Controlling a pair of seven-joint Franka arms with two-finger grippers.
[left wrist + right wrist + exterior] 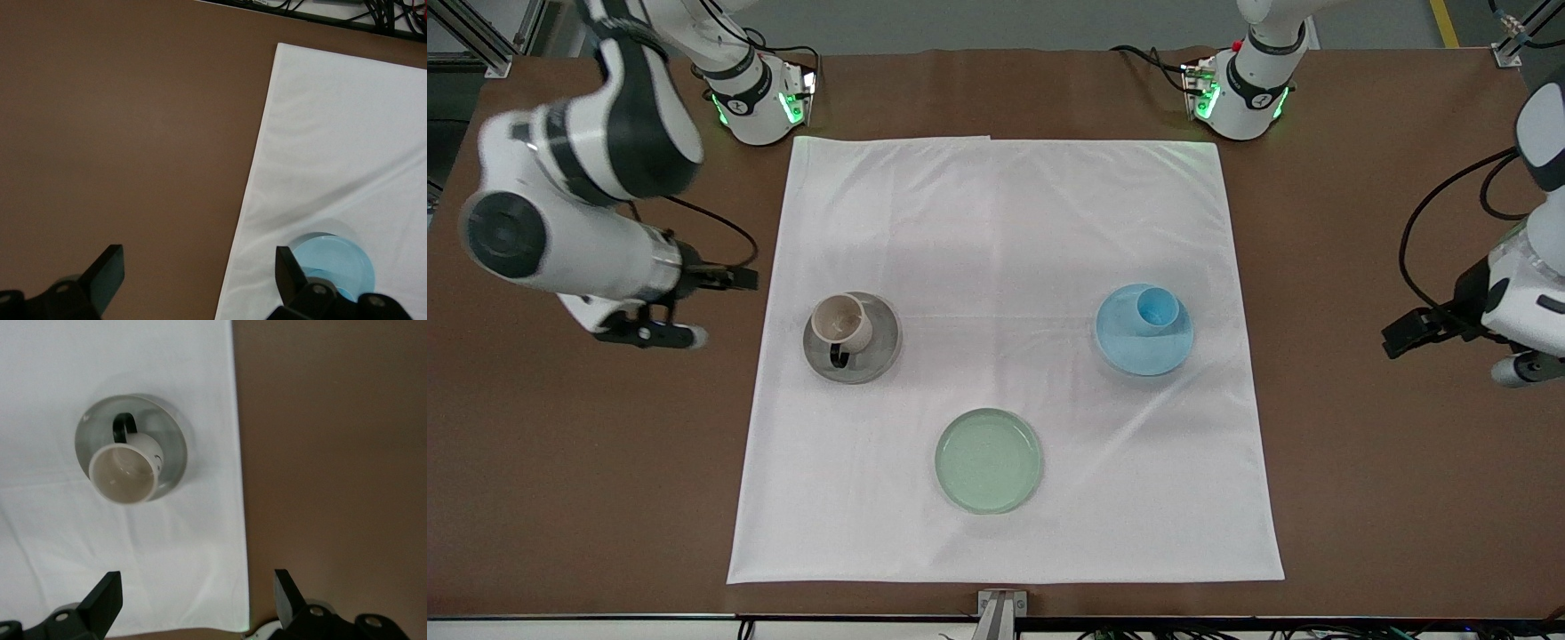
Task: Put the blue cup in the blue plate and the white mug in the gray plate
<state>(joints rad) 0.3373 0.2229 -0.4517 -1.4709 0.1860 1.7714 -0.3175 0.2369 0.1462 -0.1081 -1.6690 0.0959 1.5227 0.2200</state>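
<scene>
Both placements look done: the blue cup [1160,308] sits in the blue plate [1138,353] and the white mug [841,322] in the gray plate [876,354], while the left gripper [197,277] and right gripper [197,597] hang released and empty over bare bench [560,462] at their own ends.

From high across the counter [560,498] we face both arm bases, while each wrist camera looks steeply down from above bare counter at its own cloth [1005,356] edge, the left sharing the blue plate [337,263] with our front view, the right the gray plate [170,440].
</scene>
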